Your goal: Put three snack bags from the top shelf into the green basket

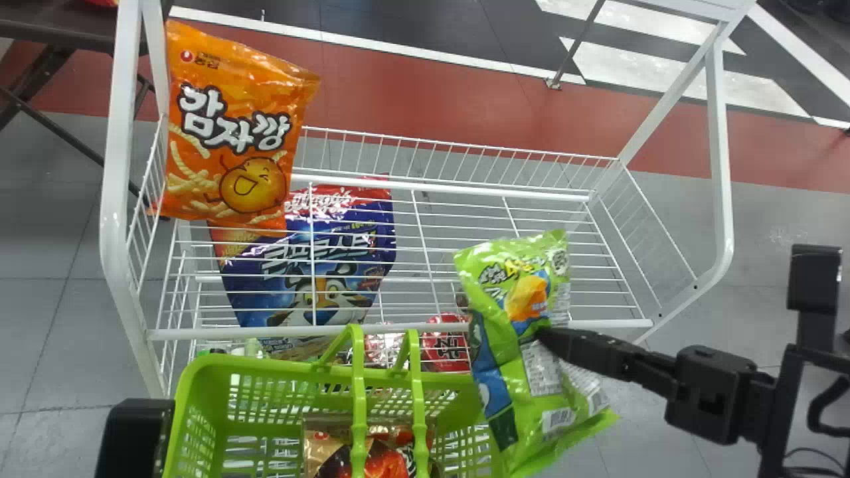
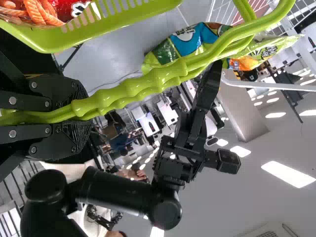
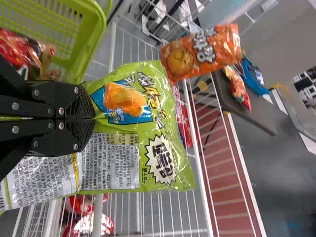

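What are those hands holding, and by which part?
The right gripper pinches the green snack bag near its middle; the left gripper holds the green basket by its handles.

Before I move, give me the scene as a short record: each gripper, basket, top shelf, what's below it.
Right gripper: shut on green snack bag, held at the basket's right side
Left gripper: shut on the basket's two handles
Green basket: in front of the rack, at least one red-and-gold bag inside
Top shelf: orange snack bag standing at its left end
Below top shelf: blue bag, seen through the wires
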`<state>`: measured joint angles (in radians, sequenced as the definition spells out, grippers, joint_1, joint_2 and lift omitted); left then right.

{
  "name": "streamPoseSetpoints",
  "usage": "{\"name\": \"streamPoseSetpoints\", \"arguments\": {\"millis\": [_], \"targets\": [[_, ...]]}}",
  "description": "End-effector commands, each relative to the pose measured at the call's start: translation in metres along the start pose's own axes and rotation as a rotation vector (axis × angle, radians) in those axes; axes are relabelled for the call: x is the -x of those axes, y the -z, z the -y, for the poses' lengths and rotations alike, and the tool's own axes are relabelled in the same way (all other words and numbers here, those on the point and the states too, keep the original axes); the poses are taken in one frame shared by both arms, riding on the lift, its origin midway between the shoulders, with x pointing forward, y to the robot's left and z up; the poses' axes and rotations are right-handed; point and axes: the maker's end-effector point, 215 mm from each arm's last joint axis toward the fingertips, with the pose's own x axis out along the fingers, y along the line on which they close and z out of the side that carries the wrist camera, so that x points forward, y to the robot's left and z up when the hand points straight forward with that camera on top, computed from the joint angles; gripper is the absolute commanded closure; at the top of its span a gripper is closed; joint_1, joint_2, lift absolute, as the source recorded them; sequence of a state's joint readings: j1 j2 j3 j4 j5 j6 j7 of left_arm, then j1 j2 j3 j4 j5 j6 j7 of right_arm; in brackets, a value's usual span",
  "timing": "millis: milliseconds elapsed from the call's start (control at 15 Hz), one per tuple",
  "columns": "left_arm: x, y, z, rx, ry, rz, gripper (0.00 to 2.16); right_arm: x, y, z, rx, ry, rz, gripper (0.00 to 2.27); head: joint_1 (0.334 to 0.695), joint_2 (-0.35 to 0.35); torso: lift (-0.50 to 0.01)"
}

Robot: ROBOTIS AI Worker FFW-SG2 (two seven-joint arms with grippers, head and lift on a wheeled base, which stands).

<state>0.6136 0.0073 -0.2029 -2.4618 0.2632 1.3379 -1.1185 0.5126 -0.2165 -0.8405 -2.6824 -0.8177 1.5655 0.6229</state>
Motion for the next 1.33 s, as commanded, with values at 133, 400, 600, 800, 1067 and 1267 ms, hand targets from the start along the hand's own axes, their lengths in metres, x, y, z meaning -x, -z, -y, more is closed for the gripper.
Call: {"name": "streamPoseSetpoints", "arguments": {"millis": [133, 400, 600, 800, 1067, 1267], "targets": [[0.0, -0.001, -0.001, -0.006, -0.003, 0.003, 1.51, -0.033, 0.068, -0.055, -0.104, -0.169, -0.141, 2.25, 0.695, -0.35, -0.045], [0.0, -0.002, -0.001, -0.011, 0.002, 0.009, 1.51, -0.056, 0.124, -0.074, -0.175, -0.214, -0.272, 2.25, 0.695, -0.35, -0.045], [0.0, -0.004, 0.001, -0.022, 0.008, 0.017, 1.51, -0.072, 0.161, -0.061, -0.206, -0.168, -0.361, 2.25, 0.695, -0.35, -0.045], [0.002, -0.005, 0.003, -0.026, 0.014, 0.022, 1.51, -0.08, 0.211, -0.031, -0.169, -0.025, -0.489, 2.25, 0.695, -0.35, -0.045], [0.002, -0.005, 0.004, -0.028, 0.017, 0.024, 1.51, -0.068, 0.207, -0.005, -0.129, 0.073, -0.488, 1.78, 0.695, -0.35, -0.045], [0.002, -0.004, 0.003, -0.027, 0.016, 0.023, 1.51, -0.058, 0.178, -0.009, -0.09, 0.079, -0.423, 0.0, 0.695, -0.35, -0.045]]}}
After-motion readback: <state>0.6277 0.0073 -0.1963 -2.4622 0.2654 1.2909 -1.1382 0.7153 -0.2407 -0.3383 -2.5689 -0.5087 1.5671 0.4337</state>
